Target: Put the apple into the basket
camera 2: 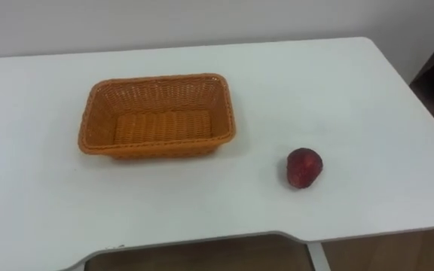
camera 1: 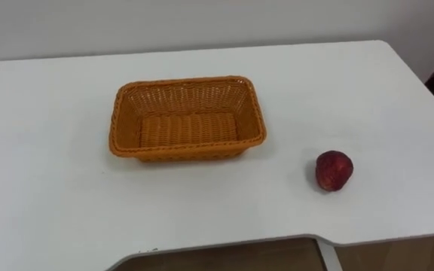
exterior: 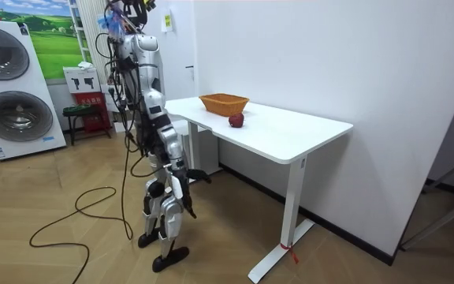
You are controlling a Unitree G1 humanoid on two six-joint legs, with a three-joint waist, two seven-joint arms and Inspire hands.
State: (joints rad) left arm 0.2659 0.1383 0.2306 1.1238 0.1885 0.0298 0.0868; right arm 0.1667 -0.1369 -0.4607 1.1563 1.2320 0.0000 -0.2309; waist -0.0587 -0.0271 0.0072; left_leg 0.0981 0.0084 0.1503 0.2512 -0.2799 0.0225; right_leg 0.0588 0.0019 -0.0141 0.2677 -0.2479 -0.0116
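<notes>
as one hand [exterior: 198, 175] hangs low, apple [camera 1: 334, 170] on table [camera 1: 353, 90]

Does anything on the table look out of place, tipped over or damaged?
Nothing stands out. The basket stands upright and empty on the white table; the apple lies apart from it, to its right, and looks whole.

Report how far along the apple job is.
Done: nothing yet. The apple lies on the white table, to the right of the basket and apart from it. The basket is empty. In hand: nothing touches the apple, and the room view shows the robot standing at the table's edge. Left: grasp the apple, lift it and set it down, probably in the basket.
</notes>
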